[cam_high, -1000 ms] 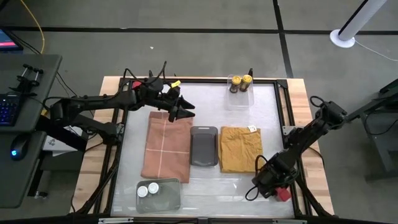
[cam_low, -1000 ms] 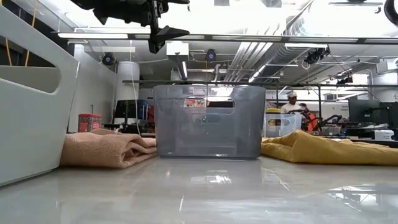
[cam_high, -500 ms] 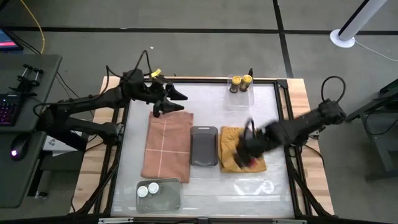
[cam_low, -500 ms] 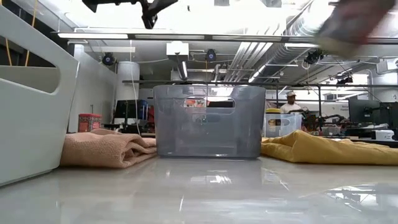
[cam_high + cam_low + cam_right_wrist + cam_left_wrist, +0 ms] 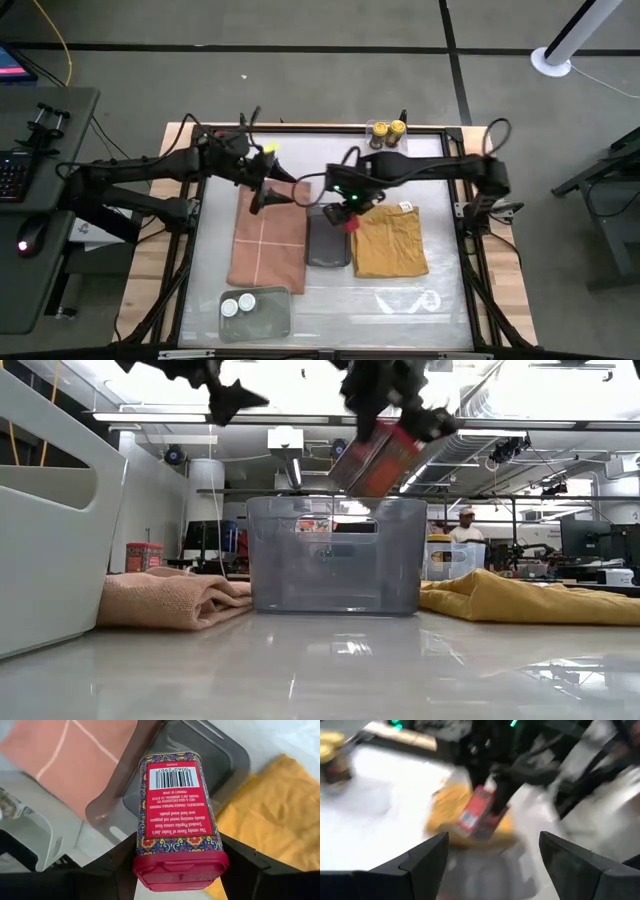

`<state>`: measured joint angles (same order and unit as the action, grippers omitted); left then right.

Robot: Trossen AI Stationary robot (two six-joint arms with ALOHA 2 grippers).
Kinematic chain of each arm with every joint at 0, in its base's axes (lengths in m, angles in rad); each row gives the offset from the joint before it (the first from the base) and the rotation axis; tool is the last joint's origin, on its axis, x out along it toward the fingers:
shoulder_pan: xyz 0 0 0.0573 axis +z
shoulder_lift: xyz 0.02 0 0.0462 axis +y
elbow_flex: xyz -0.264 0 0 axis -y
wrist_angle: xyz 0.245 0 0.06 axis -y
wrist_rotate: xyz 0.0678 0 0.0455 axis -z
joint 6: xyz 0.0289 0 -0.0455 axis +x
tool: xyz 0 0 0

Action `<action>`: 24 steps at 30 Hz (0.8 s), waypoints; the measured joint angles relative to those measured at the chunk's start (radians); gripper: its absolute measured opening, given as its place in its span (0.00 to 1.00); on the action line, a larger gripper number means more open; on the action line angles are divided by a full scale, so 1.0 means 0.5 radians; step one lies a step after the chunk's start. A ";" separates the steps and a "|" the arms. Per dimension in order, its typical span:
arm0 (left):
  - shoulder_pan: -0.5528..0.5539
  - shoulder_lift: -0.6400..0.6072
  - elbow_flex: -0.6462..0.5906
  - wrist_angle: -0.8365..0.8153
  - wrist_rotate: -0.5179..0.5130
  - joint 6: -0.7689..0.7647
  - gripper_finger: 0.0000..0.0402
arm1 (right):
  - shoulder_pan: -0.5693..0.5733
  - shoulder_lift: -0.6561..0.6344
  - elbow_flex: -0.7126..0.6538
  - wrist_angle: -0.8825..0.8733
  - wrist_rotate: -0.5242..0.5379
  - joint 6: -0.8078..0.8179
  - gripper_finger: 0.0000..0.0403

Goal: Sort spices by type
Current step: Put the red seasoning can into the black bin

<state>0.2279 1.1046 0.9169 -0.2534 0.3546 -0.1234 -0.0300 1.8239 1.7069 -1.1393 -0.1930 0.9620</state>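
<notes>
1. R gripper [image 5: 350,218] holds red tin [image 5: 178,817] in mid-air, jaws shut on its sides, above grey tray [image 5: 328,236] at table middle.
2. L gripper [image 5: 262,195] hangs over pink cloth [image 5: 268,238], jaws wide, holding nothing.
3. Tin is tilted. Could slip out, or hit tray rim and bounce onto yellow cloth [image 5: 388,240].

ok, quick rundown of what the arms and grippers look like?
Two dark, slim jointed arms with black cables looped along them. Left gripper has tapered black fingers and a yellow tag just behind it. Right gripper is black too, with a small green light glowing at its wrist.
</notes>
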 joint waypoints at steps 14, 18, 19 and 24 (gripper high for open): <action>-0.105 0.002 -0.001 -0.356 -0.462 0.311 0.73 | -0.143 0.285 0.053 0.043 -0.260 0.017 0.54; -0.104 0.002 -0.001 -0.367 -0.462 0.350 0.73 | -0.164 0.283 0.050 0.046 -0.272 0.034 0.66; -0.104 0.002 -0.001 -0.373 -0.462 0.357 0.73 | -0.167 0.283 0.050 0.045 -0.278 0.046 0.68; -0.104 0.002 -0.002 -0.399 -0.462 0.361 0.73 | -0.167 0.283 0.050 0.045 -0.280 0.052 0.71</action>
<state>0.1761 1.1053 0.9161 -0.4530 0.1234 0.0570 -0.1135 1.9652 1.7321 -1.1166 -0.3332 0.9883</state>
